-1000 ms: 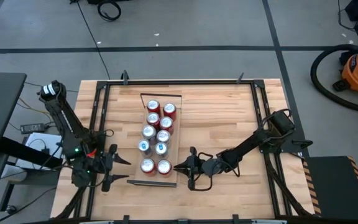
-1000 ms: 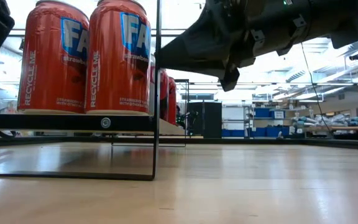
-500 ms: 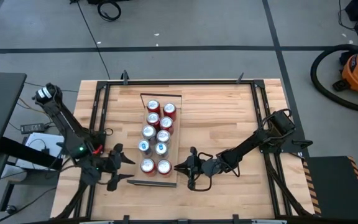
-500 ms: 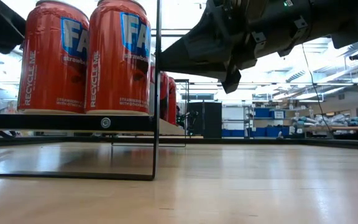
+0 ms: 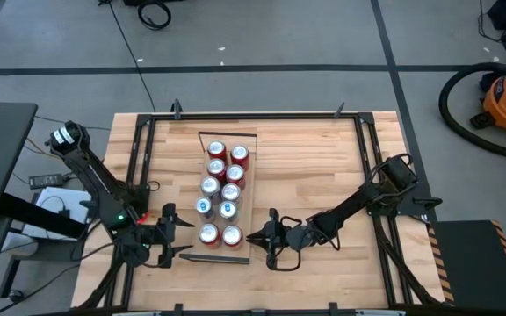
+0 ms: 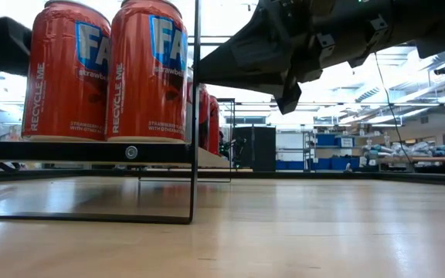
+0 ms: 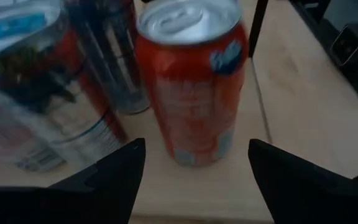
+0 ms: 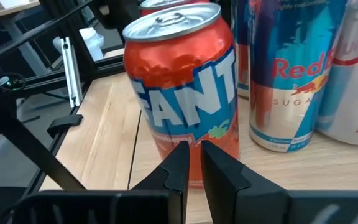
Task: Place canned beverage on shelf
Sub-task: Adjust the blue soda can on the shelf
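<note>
Red cylindrical cans [image 5: 208, 234] stand on the long light-wood shelf [image 5: 225, 191]. Left gripper [image 5: 176, 236], at 9 o'clock, fingers spread, empty. Right gripper [image 5: 255, 237], at 3 o'clock, fingers closed, empty.

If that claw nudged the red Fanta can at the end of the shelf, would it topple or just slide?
Probably slide first: the Fanta can stands upright on a flat base on the smooth wooden shelf. It is tall for its width, so a push near the top might tip it. Its tab looks unopened, so it is likely full and fairly heavy. The left claw stands open beside it.
</note>
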`<action>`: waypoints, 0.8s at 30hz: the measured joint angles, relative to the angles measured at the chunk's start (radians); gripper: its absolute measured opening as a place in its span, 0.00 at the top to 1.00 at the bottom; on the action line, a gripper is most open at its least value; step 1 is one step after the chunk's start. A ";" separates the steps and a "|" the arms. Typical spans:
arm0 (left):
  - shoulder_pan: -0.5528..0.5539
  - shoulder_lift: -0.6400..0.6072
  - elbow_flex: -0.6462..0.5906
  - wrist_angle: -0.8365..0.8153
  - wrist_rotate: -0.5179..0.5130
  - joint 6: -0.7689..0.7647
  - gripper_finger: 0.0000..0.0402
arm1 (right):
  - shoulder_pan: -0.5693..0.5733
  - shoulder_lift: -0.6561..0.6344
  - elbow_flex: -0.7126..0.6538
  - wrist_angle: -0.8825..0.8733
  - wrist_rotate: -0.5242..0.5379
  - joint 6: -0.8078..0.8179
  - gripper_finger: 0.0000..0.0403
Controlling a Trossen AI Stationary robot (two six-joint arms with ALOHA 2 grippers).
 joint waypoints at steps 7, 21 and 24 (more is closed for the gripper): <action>-0.012 -0.010 -0.116 0.171 -0.009 0.012 0.26 | 0.005 0.000 0.000 0.000 0.000 0.000 0.88; -0.074 -0.065 -0.011 -0.007 0.009 0.032 0.26 | 0.008 -0.016 -0.001 -0.046 0.004 0.026 0.88; -0.086 -0.080 0.047 -0.109 0.008 0.013 0.26 | 0.017 -0.058 -0.001 -0.127 0.037 0.050 0.88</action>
